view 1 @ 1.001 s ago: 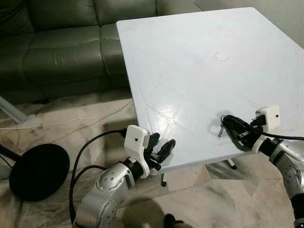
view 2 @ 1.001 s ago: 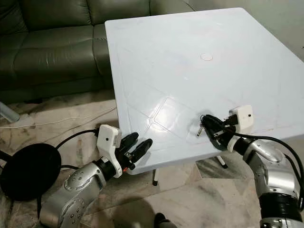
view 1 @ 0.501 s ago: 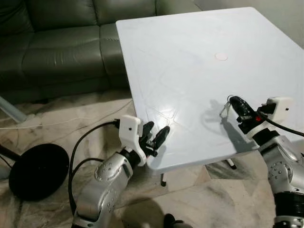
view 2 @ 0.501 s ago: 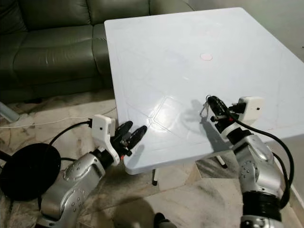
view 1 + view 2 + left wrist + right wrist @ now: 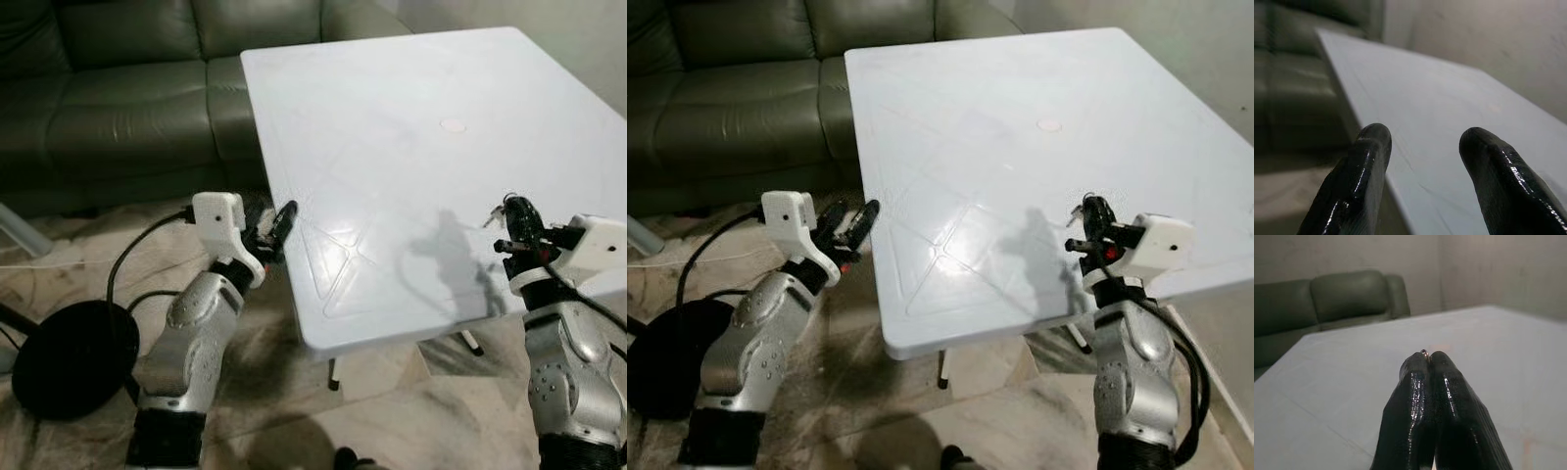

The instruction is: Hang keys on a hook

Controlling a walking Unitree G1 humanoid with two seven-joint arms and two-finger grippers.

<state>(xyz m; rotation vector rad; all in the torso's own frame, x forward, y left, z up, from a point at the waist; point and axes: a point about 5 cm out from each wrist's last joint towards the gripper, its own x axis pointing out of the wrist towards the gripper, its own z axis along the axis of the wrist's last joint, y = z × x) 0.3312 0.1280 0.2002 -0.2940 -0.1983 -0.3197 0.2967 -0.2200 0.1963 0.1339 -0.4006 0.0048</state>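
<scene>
Eye views: right gripper (image 5: 511, 223) raised above the near right part of the white table (image 5: 392, 147), fingers pinched on the keys (image 5: 1084, 208). Left gripper (image 5: 850, 221) beside the table's left edge, empty.
Left wrist: fingers (image 5: 1359, 181) moderately apart.
Right wrist: fingers (image 5: 1410, 406) pressed together, key ring (image 5: 1424, 352) peeking out at the tips.

White table (image 5: 392, 127) lies bare; green sofa (image 5: 108, 98) flanks its far-left side.
</scene>
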